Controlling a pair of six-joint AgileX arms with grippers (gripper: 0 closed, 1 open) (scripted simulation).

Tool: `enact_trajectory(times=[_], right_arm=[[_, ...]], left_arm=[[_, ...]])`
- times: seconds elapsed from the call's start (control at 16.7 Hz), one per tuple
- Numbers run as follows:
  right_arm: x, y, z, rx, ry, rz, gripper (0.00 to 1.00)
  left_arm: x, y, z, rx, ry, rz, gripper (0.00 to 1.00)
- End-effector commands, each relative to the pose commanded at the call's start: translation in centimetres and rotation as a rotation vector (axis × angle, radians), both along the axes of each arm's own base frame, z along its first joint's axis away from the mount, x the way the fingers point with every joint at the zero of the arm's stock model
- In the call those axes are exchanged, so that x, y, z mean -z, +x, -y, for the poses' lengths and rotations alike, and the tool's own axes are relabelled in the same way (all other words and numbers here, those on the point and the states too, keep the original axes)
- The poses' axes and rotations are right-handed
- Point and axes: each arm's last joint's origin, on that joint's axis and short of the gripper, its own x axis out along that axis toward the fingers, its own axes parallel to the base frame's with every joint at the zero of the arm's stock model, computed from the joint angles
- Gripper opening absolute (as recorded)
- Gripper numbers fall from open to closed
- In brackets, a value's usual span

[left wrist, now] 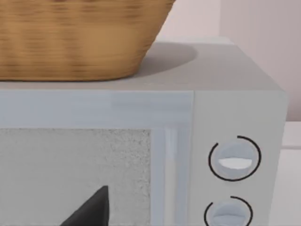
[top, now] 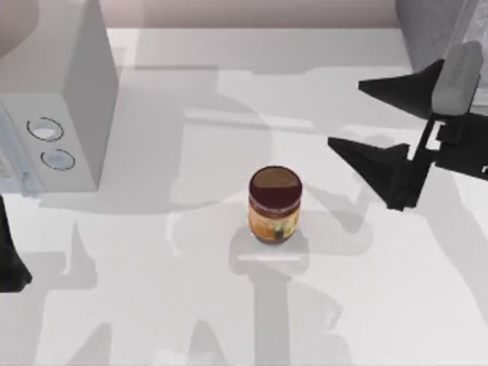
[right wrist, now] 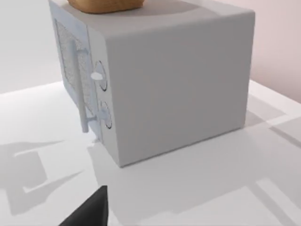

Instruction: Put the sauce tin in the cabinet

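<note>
Sauce tin [top: 274,204] upright mid-desk [top: 152,305], untouched. Right claw [top: 354,114] open, hovering to its far right. Left arm [top: 11,259] parked at left edge, claw state: cannot tell.

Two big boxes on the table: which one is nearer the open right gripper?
The dark-grey speckled cabinet at the top view's far right corner, just behind the right gripper. The pale box with two dials sits across the table at the left.

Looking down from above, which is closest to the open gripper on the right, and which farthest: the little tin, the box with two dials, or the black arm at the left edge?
From the right gripper:
1. Sauce tin, mid-table.
2. Box with two dials, far left.
3. Left arm, at the left edge.
</note>
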Motion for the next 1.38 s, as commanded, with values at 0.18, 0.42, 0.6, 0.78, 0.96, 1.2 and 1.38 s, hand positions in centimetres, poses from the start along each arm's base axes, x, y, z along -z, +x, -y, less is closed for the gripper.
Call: enact_trajectory(times=[0.18, 0.42, 0.6, 0.78, 0.96, 1.2, 1.38], right_arm=[[2.1, 1.6, -0.8, -0.082, -0.009, -0.005, 1.0], [5.3, 3.4, -1.6, -0.185, -0.018, -0.007, 1.0], [7.9, 4.4, -2.1, -0.259, -0.021, -0.006, 1.0], [10.6, 5.1, -2.6, -0.335, -0.02, -0.005, 1.0], [13.6, 5.7, -2.8, -0.408, -0.016, 0.006, 1.0], [16.0, 6.1, -2.4, -0.452, -0.016, 0.033, 1.0], [16.2, 6.2, -2.1, -0.447, -0.019, 0.04, 1.0]], left_arm=[[0.0, 0.0, 0.0, 0.0, 0.0, 0.0, 1.0], [0.0, 0.0, 0.0, 0.0, 0.0, 0.0, 1.0], [0.0, 0.0, 0.0, 0.0, 0.0, 0.0, 1.0], [0.0, 0.0, 0.0, 0.0, 0.0, 0.0, 1.0], [0.0, 0.0, 0.0, 0.0, 0.0, 0.0, 1.0], [0.0, 0.0, 0.0, 0.0, 0.0, 0.0, 1.0], [0.0, 0.0, 0.0, 0.0, 0.0, 0.0, 1.0]])
